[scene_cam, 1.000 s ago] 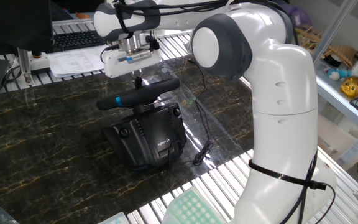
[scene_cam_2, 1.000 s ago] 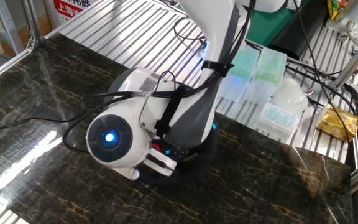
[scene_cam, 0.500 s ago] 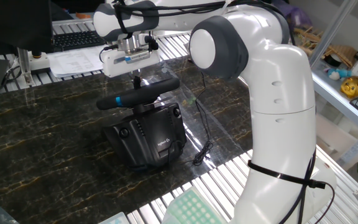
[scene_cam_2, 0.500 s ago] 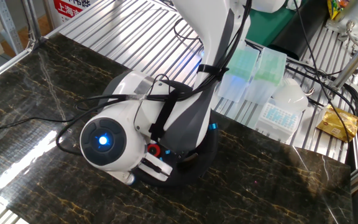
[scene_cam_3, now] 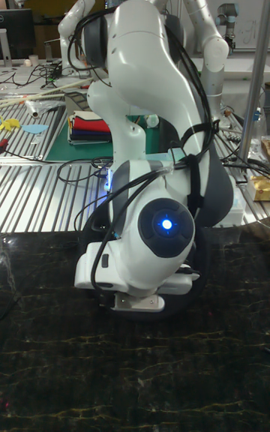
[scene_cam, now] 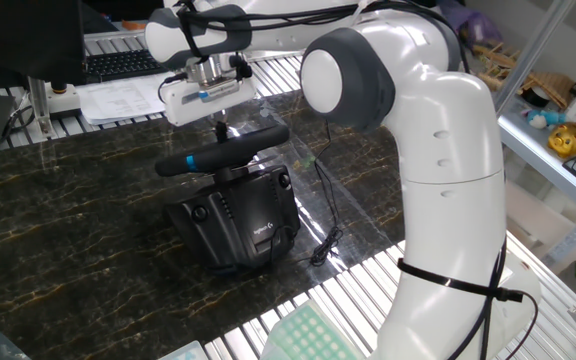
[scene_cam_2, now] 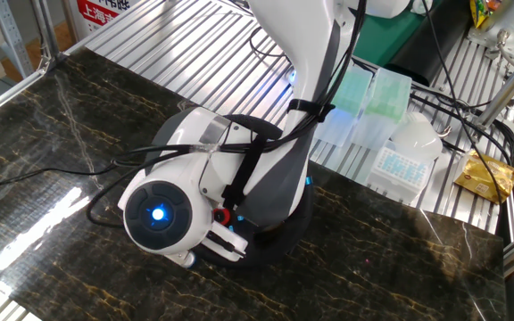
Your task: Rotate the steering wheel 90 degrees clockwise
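The steering wheel (scene_cam: 230, 148) is a black rim seen nearly edge-on, with its blue stripe (scene_cam: 190, 160) at the left end, mounted on a boxy black base (scene_cam: 236, 215). My gripper (scene_cam: 224, 130) hangs at a tilt from its white hand over the rim's far upper edge. Its dark fingers look close together and their tips reach the rim; a grip on the rim cannot be made out. In the other fixed view my wrist covers most of the wheel, leaving an arc of rim (scene_cam_2: 286, 239). The tall fixed view shows only a dark arc of rim (scene_cam_3: 177, 309) below my wrist.
A thin black cable (scene_cam: 325, 225) trails from the base toward the table's front edge. Papers and a keyboard (scene_cam: 123, 65) lie at the back. Pipette-tip boxes (scene_cam_2: 368, 98) stand beside my arm's base on the slatted metal surface.
My hand and wrist have drifted slightly left above the wheel. The rim and its blue stripe have not moved.
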Tool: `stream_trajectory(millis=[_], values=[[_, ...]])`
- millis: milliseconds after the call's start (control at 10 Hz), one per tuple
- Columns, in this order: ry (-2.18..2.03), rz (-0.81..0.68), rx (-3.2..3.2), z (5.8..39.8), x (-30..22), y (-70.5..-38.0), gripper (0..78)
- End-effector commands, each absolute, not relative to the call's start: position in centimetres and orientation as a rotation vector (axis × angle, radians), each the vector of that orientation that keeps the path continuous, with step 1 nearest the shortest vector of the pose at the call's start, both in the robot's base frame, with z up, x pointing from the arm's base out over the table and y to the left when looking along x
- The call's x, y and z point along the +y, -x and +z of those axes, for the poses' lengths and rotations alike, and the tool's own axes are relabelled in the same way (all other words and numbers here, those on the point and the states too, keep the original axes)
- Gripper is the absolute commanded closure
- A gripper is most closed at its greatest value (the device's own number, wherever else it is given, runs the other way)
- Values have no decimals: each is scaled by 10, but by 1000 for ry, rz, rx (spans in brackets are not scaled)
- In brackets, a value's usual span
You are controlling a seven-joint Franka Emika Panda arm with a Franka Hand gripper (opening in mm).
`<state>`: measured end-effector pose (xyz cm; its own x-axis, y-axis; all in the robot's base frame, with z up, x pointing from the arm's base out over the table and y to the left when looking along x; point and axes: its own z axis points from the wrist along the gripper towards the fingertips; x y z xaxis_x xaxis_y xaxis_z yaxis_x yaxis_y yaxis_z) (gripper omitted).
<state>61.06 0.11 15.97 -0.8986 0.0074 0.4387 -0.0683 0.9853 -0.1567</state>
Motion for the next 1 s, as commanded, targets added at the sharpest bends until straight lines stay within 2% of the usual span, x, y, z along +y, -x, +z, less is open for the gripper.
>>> stream_trajectory(millis=[100,1000], values=[[-47,258,-2672,161,-3,-612,776],[-74,319,-2647,181,-34,-608,776]])
